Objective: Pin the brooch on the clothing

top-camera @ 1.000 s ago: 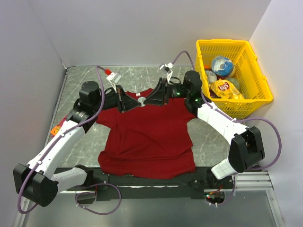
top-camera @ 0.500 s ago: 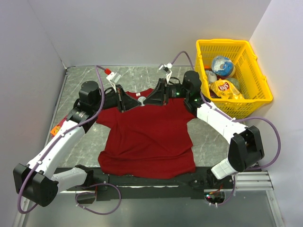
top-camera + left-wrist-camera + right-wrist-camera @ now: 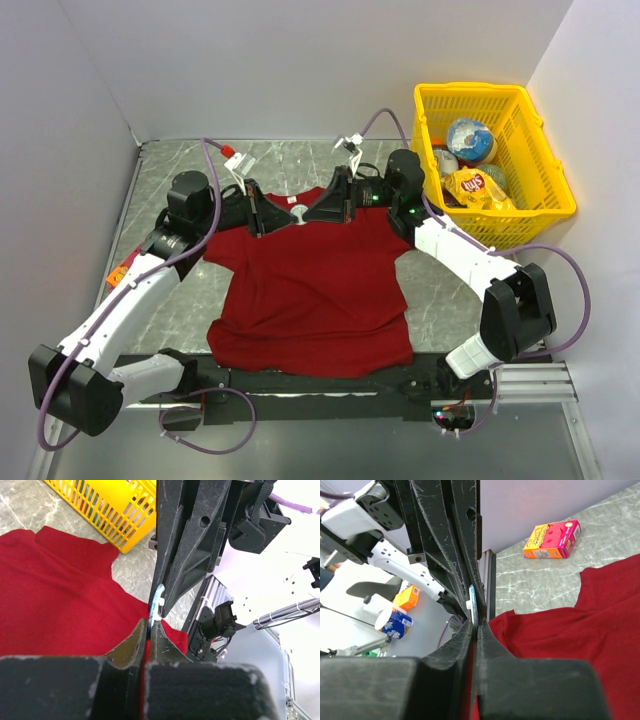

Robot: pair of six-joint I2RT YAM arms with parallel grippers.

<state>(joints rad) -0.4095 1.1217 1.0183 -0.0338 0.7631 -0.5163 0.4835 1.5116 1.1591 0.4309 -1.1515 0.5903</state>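
Grey marbled tabletop [image 3: 172, 160] spread beneath the left gripper [image 3: 278, 221] and right gripper [image 3: 312, 215], plain white walls [image 3: 300, 70] stood beyond and on both sides of them, light was even and soft.

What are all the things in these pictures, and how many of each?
T-shirt: one, dark red, spread flat mid-table.
Brooch: one, whitish disc, in the air above the T-shirt, pinched between both pincers.
Packet: one, orange and pink, table's left edge, off the T-shirt.
Basket: one, yellow, far right corner.
Chips bag: one, yellow, in the basket among other items I cannot identify.
Table: one, grey marbled.
Left arm: one, white and black, left side.
Right arm: one, white and black, right side.
Left pincer: one, black, shut on the brooch.
Right pincer: one, black, shut on the brooch.
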